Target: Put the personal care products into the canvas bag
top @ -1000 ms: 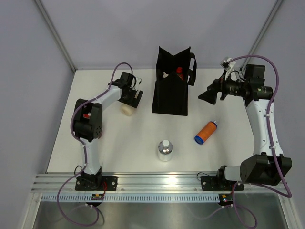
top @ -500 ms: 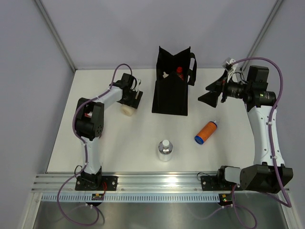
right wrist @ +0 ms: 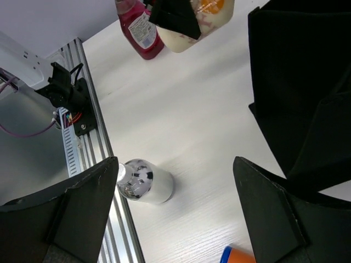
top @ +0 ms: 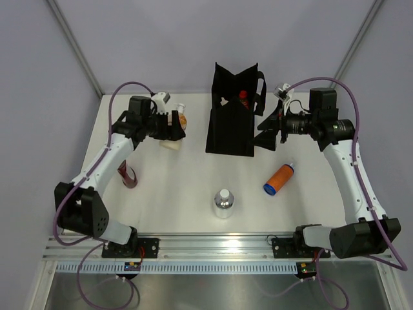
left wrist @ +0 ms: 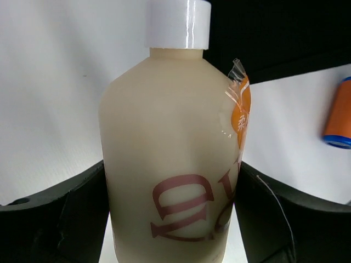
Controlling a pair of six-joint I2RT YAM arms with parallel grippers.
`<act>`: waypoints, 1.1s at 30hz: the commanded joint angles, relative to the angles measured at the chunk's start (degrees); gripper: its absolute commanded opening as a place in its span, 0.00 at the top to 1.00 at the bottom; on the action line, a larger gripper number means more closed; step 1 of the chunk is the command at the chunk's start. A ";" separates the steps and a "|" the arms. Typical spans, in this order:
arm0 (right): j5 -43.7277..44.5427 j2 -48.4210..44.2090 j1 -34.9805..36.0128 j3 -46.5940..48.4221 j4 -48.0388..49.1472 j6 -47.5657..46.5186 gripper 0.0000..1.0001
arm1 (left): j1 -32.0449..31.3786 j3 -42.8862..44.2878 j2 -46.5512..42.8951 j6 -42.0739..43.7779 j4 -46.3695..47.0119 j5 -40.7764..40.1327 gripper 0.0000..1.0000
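Left fingers are clamped on the cream bottle, holding it just left of the black bag. Right fingers are spread wide with nothing in them, close by the bag's other side. Orange bottle, clear bottle and red bottle are out on the surface.

White table w/ 4 items: upright canvas bag, orange bottle lying, clear bottle standing, red bottle at L.

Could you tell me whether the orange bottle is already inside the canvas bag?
No, the orange bottle lies on its side on the table, outside the canvas bag.
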 commanded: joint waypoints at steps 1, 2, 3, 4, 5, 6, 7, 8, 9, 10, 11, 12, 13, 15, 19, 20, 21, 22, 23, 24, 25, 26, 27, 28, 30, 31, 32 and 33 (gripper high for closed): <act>2.69 -0.72 0.11 3.77 4.61 4.68 0.07 | 0.61 -0.70 -8.72 -5.76 8.83 8.41 1.00; 3.57 -0.89 0.11 4.30 5.13 5.20 0.07 | 0.61 -0.35 -10.13 -7.86 9.54 8.68 1.00; 4.28 -1.24 0.11 4.57 5.49 5.55 0.07 | 0.61 0.26 -12.58 -9.01 10.50 9.29 1.00; 5.76 -2.29 0.11 4.57 6.27 5.99 0.07 | 0.61 2.44 -13.30 -10.41 12.86 9.82 1.00; 6.91 -2.82 0.02 4.31 8.02 7.65 0.07 | 0.44 3.94 -13.91 -13.39 14.37 10.35 1.00; 8.14 -3.53 0.02 3.87 9.08 8.62 0.07 | -0.17 5.52 -14.01 -14.81 16.12 11.22 1.00; 10.76 -4.92 0.02 2.39 10.31 9.76 0.07 | -0.70 8.84 -13.57 -16.39 20.32 11.32 1.00; 12.00 -5.55 -0.41 1.33 13.28 12.39 0.07 | -1.49 10.62 -12.79 -19.02 22.62 11.32 1.00; 14.63 -6.34 -0.76 0.19 14.79 13.63 0.06 | -3.41 12.55 -11.73 -19.91 26.38 10.53 1.00; 15.78 -7.74 -1.03 -2.17 16.37 15.30 0.06 | -4.82 14.83 -10.24 -20.09 27.21 9.31 1.00; 16.14 -8.36 -2.68 -3.33 19.17 17.58 0.06 | -6.40 20.51 -6.31 -19.14 27.56 7.21 1.00; 17.89 -9.76 -3.83 -5.43 20.50 18.64 0.06 | -8.94 24.05 -3.75 -18.69 27.13 6.58 1.00; 19.12 -10.38 -5.24 -6.23 22.35 22.13 0.05 | -10.01 31.30 1.93 -18.60 26.86 6.05 1.00; 19.58 -11.44 -10.42 -7.29 23.06 23.13 0.05 | -12.90 38.64 7.58 -16.85 26.08 4.38 1.00; 19.23 -13.37 -14.74 -9.92 23.41 24.27 0.05 | -15.12 51.14 18.76 -14.38 27.99 1.65 1.00; 19.14 -13.90 -15.18 -10.71 24.11 24.80 0.05 | -15.29 51.94 21.38 -14.56 30.18 0.52 1.00; 18.44 -14.34 -15.79 -11.77 24.82 25.33 0.05 | -15.73 51.86 22.54 -14.73 34.73 -0.10 1.00; 18.35 -15.04 -16.06 -13.52 26.39 26.72 0.05 | -15.91 51.86 23.60 -14.82 36.95 -0.54 1.00; 18.00 -15.39 -16.32 -14.32 27.28 27.35 0.05 | -16.17 51.86 24.65 -14.30 38.80 -1.24 1.00; 17.12 -15.75 -16.76 -15.63 27.90 27.88 0.05 | -16.78 52.81 26.92 -13.77 41.08 -3.17 1.00; 16.77 -15.92 -17.02 -16.25 28.77 28.66 0.05 | -17.05 53.61 28.17 -12.03 41.80 -3.62 1.00; 16.42 -16.19 -17.29 -16.69 29.04 28.76 0.05 | -17.49 54.57 29.48 -11.05 42.50 -4.58 1.00; 16.06 -16.54 -17.73 -17.40 29.13 28.67 0.05 | -17.58 56.23 31.93 -10.52 43.64 -5.20 1.00; 15.97 -16.71 -17.90 -17.58 28.96 28.24 0.05 | -17.67 56.95 33.09 -9.39 44.26 -5.64 1.00; 15.54 -16.89 -18.08 -18.19 28.61 27.88 0.05 | -17.67 58.35 35.11 -8.06 43.83 -6.78 1.00; 15.45 -17.15 -18.26 -18.45 28.78 27.97 0.05 | -17.58 59.58 36.77 -7.01 43.04 -7.22 1.00; 15.36 -17.33 -18.34 -18.80 29.04 28.06 0.05 | -17.41 59.94 37.23 -6.57 42.16 -6.71 1.00; 15.36 -17.68 -18.52 -19.33 29.22 28.06 0.05 | -17.40 59.77 37.49 -6.21 40.15 -6.09 1.00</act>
